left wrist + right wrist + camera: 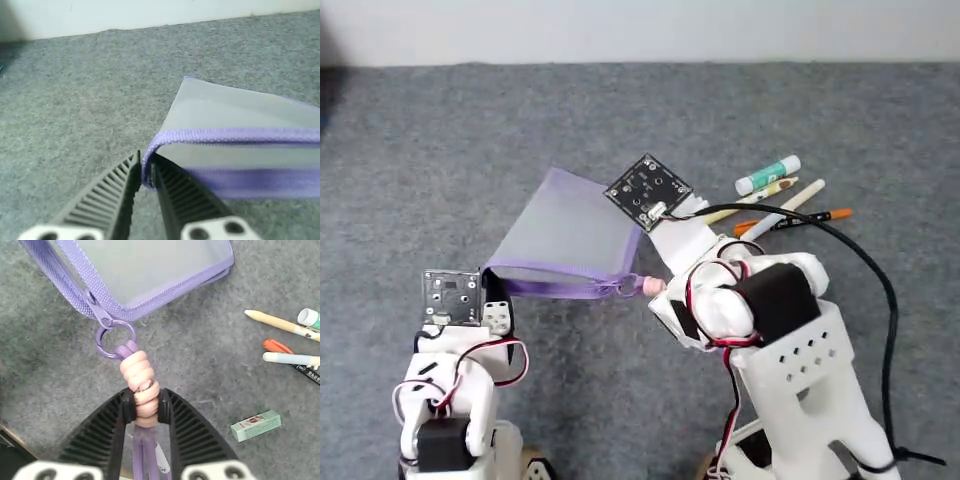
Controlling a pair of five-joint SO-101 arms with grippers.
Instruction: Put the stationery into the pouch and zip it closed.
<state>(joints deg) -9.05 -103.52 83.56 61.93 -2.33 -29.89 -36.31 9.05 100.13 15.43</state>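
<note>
Left tool (145,167): pinching pouch (240,110) corner, arm at its 7 o'clock; right tool (146,407): clamped on pink zip cord (139,372), arm at 4 o'clock; pens (785,205) at 3 o'clock.

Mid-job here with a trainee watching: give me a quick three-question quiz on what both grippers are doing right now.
1. True or false: the pens already lie inside the purple pouch.
2. What does the right gripper clamp? A: pink cord pull; B: a pen; C: the pouch's fabric.
3. Which gripper pinches the pouch's corner?
Key: 1 false, they lie outside it; 2 A; 3 the left gripper.
</note>
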